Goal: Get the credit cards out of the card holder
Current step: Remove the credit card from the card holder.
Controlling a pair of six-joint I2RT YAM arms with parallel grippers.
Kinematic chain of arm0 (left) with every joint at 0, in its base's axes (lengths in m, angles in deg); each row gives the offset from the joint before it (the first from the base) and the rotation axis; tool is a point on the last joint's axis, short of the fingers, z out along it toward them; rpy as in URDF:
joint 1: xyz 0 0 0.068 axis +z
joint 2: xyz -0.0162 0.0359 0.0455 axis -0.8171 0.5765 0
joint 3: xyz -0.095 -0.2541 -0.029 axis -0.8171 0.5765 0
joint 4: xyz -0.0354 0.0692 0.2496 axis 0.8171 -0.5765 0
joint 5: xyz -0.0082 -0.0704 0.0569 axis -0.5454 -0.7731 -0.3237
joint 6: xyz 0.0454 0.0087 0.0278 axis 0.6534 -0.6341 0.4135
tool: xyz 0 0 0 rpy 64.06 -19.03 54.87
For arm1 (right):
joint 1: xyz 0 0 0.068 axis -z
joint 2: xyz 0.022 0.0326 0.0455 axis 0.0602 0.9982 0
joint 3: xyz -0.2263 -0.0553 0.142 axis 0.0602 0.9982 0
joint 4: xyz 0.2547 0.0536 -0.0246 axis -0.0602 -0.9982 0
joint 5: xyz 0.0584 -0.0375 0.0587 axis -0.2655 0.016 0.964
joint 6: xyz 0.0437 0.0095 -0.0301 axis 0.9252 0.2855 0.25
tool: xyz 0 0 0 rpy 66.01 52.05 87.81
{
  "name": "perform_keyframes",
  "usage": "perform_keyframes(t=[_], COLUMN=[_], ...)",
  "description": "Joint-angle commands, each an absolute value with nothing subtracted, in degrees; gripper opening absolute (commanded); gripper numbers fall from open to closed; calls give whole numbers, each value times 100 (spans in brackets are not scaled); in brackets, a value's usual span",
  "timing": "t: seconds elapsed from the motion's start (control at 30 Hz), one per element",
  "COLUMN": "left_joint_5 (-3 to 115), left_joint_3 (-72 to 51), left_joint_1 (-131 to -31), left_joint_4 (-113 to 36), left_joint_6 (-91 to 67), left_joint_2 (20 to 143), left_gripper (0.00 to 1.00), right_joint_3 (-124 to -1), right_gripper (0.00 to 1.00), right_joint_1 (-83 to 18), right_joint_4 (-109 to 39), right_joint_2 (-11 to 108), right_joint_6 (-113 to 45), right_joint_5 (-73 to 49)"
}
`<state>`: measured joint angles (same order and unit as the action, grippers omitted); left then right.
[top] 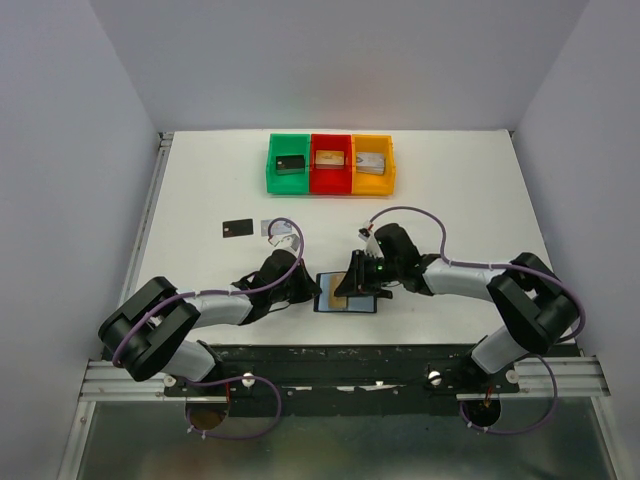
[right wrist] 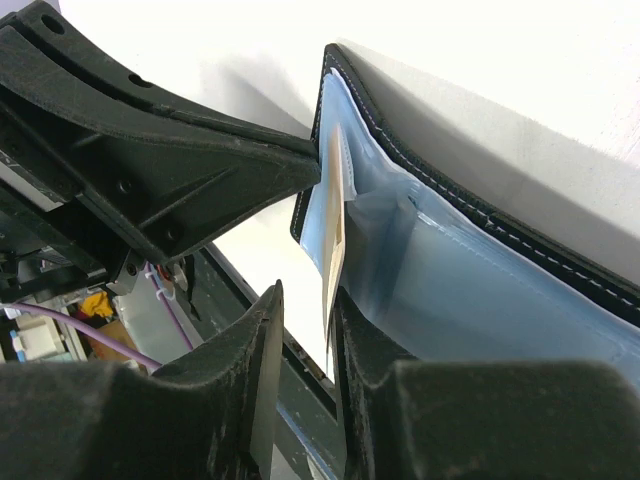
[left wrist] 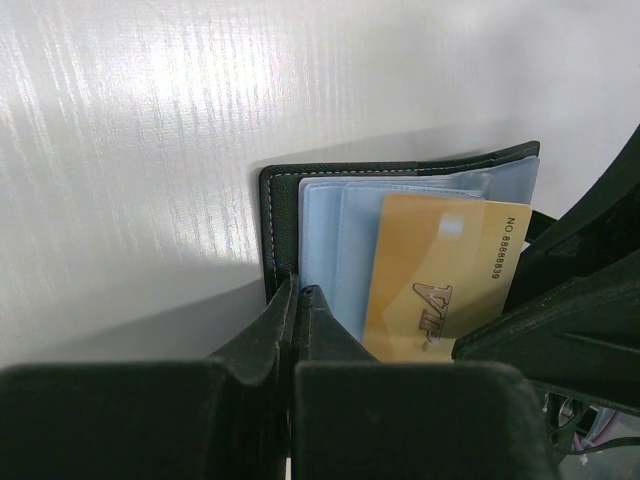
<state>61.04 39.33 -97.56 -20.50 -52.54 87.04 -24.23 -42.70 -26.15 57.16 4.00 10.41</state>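
The card holder (top: 368, 304) lies open on the white table between the two arms, its blue-grey inner face (left wrist: 320, 230) up. A tan-gold credit card (left wrist: 440, 280) sticks partway out of a pocket. My left gripper (left wrist: 297, 290) is shut, its tips pressed against the wallet's left black edge (left wrist: 283, 200). My right gripper (right wrist: 308, 292) straddles the gold card (right wrist: 335, 230). The card leans on one finger, and a gap shows to the other. A black credit card (top: 237, 228) and a silver-grey one (top: 270, 227) lie flat on the table to the far left.
Green (top: 272, 180), red (top: 331, 188) and yellow (top: 392, 180) bins stand in a row at the back, each with a block inside. A cable loops over the table by the silver card. The table's dark front rail (top: 340, 352) runs just in front of the wallet.
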Motion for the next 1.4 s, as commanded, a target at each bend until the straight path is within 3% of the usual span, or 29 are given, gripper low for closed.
perform_keyframes(t=[0.0,0.8,1.2,1.37], left_joint_5=[6312,6356,6365,6365], left_joint_3=[4201,4166,4184,4210], left_joint_1=[-9778,-9769,-9769,-9769], left_joint_4=[-2910,-3059,-3015,-3007], left_joint_6=[-5184,-5052,-5043,-5052], left_joint_2=[8910,8805,8734,8682], left_gripper=[0,0,0,0], right_joint_3=[-2347,-2233,-2180,-2119], right_gripper=[32,19,1,0], right_joint_1=[-4213,-4063,-3967,-3870], right_joint_4=[-2730,-2880,-2941,-3125], right_joint_2=[5519,5343,5343,5203], right_joint_6=[249,126,20,-24], right_joint_5=[952,891,944,908])
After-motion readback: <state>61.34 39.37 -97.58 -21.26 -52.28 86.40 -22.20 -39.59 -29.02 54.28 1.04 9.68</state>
